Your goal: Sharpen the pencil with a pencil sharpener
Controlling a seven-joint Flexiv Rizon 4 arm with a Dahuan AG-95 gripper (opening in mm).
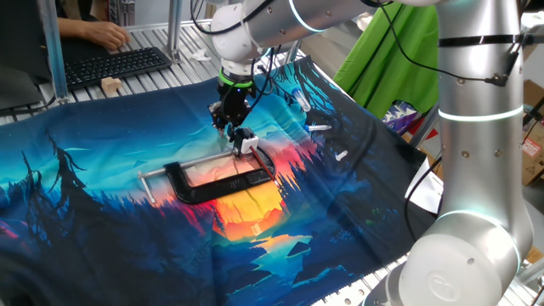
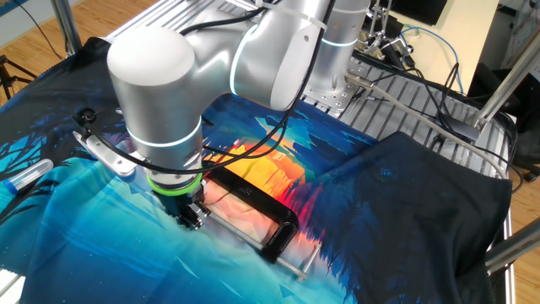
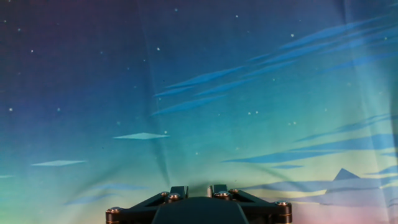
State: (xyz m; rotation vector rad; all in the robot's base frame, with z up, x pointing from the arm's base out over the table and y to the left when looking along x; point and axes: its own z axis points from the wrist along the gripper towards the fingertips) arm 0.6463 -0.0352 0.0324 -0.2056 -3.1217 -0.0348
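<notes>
The pencil sharpener [image 1: 247, 144], a small whitish block, sits at the far end of the big black C-shaped clamp [image 1: 212, 185] on the printed cloth. My gripper [image 1: 232, 128] hangs just above and left of it, fingers pointing down and nearly closed. A thin dark stick, the pencil [image 1: 239, 136], seems to run from the sharpener away from the fingertips; it is very small there. In the other fixed view my gripper [image 2: 193, 216] is low beside the clamp [image 2: 266, 218] and hides the sharpener. The hand view shows only the finger bases [image 3: 179, 190], a narrow gap between them, and cloth.
The clamp's silver rod [image 1: 183, 170] lies along its open side. Small white loose bits [image 1: 320, 127] lie on the dark cloth to the right. A keyboard [image 1: 110, 64] and a person's hand [image 1: 104, 34] are at the back. A marker [image 2: 25, 175] lies at the cloth's right.
</notes>
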